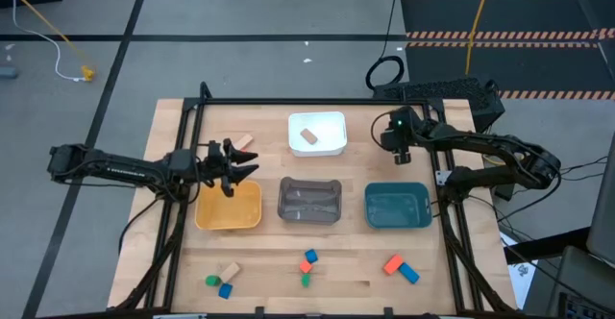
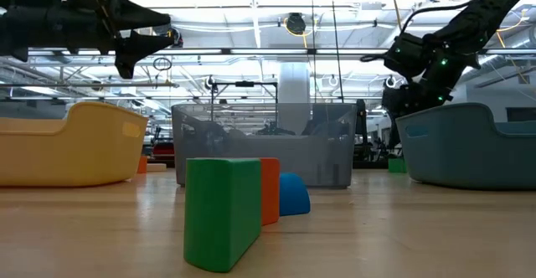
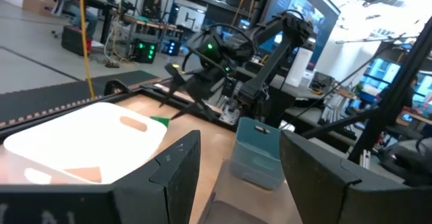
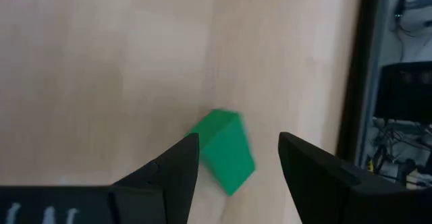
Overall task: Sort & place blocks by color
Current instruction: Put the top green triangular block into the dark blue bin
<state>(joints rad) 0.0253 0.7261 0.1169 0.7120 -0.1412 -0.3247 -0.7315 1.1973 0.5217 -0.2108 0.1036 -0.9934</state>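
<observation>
Left gripper (image 1: 238, 168) hovering above the yellow tray's (image 1: 229, 208) far edge, jaws parted, nothing between them. Right gripper (image 1: 395, 146) poised over bare tabletop (image 1: 173, 252) between the white tray (image 1: 317, 134) and the teal tray (image 1: 398, 207), jaws likewise apart and gripping nothing, with a green block (image 4: 225, 150) lying on the wood right below them in the right wrist view. White tray holding a single tan block (image 1: 308, 136); another tan block (image 1: 242, 142) loose beside the left gripper, near the tabletop's far side. Grey tray (image 1: 309, 201) in the middle and teal tray apparently with no blocks inside; yellow tray's contents not clear. Along the near edge, three small clusters: green cylinder (image 1: 211, 281), tan piece (image 1: 229, 271) and blue piece (image 1: 226, 290); then blue (image 1: 310, 257), red-orange (image 1: 306, 267) and green (image 1: 305, 281) stacked close; then red-orange block (image 1: 392, 264) touching a blue block (image 1: 409, 274).
</observation>
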